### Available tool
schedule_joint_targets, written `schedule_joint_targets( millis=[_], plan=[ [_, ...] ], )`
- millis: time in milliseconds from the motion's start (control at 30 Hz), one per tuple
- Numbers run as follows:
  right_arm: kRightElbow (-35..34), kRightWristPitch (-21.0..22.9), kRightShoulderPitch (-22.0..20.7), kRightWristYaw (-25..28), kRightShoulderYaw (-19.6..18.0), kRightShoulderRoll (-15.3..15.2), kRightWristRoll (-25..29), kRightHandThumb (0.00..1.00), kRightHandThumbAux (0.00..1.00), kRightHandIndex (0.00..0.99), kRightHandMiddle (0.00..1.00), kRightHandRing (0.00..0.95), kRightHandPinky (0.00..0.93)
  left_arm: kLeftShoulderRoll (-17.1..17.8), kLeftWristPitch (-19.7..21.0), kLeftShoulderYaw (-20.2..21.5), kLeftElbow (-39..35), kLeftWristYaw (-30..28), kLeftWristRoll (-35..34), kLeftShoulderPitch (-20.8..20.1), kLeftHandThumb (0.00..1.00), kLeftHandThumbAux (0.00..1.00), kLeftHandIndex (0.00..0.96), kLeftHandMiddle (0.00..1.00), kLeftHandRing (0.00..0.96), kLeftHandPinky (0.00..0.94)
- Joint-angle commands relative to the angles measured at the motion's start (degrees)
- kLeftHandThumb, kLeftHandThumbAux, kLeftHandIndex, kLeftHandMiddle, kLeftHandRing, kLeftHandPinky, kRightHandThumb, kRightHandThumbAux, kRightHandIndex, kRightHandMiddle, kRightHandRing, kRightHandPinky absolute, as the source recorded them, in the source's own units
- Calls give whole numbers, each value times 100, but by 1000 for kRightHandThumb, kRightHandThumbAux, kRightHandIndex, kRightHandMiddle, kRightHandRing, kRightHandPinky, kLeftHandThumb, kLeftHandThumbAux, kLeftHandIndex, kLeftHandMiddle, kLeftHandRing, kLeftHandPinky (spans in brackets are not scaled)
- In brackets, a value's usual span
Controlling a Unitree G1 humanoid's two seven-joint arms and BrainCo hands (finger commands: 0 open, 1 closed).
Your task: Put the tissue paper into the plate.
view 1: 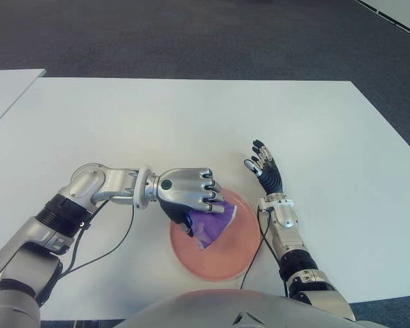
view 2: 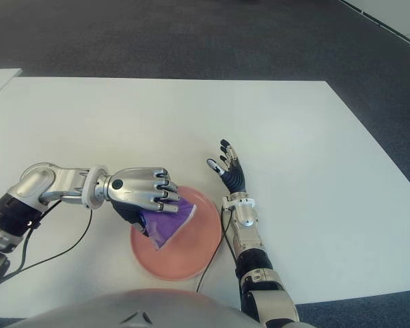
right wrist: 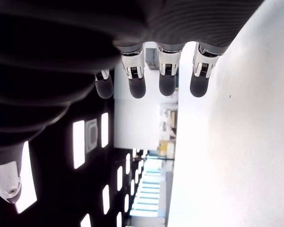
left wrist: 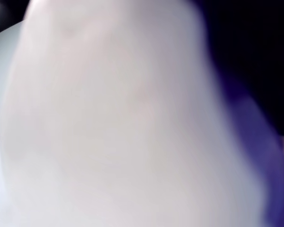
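Eye views: both show the whole scene from above, the left hand (view 1: 188,195) over the pink plate (view 1: 227,254) and the right hand (view 1: 263,164) just beside the plate on its right.
Left wrist view: almost filled by a pale blurred surface with a purple edge at one side; no fingers can be made out there, so the grasp is read from the eye views.
Right wrist view: the only close look at the right hand's fingers (right wrist: 137,87), four dark tips extended in a row beside the white table, with the thumb apart; a dim room with lit windows lies beyond.
Table: a white table (view 1: 191,123), mostly bare; a second white surface (view 1: 7,85) shows at the far left edge.
Floor: dark grey carpet (view 1: 191,41) beyond the table.
Cables: thin black cable (view 1: 116,246) loops from the left forearm across the table; another runs along the right forearm by the plate's edge.
Left hand: silver fingers curled down, closed around the purple tissue paper (view 1: 212,222), knuckles upward, above the plate's far-left part.
Tissue paper: crumpled, hanging below the left hand's palm, over the plate; whether it touches the plate cannot be told.
Right hand: fingers spread and straight, holding nothing, over the table to the plate's right.
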Motion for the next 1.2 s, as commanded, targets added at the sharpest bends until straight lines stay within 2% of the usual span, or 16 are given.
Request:
schedule_joint_targets(
  millis=[33, 467, 800, 967, 1200],
  plan=[
    [290, 301, 340, 36, -18, 48, 58, 0, 523, 0, 0, 0, 0, 21, 154, -9, -76, -45, 128, 188, 843, 670, 398, 507, 767, 858],
    [214, 334, 384, 39, -13, 63, 88, 0, 520, 0, 0, 0, 0, -41, 370, 31, -217, 81, 131, 365, 858, 660, 449, 473, 763, 862],
    [220, 353, 385, 46, 4, 46, 64, 0, 510, 0, 0, 0, 0, -52, 597, -44, -199, 150, 284, 471, 856, 661, 445, 473, 753, 845],
    [234, 351, 385, 19, 20, 31, 21, 0, 502, 0, 0, 0, 0, -130, 993, -342, 102, 640, 919, 633, 852, 665, 434, 475, 752, 841],
    [252, 309, 381, -29, 44, 14, -36, 0, 499, 0, 0, 0, 0, -262, 1397, -724, 551, 1366, 1277, 461, 845, 670, 399, 523, 775, 850]
  ],
)
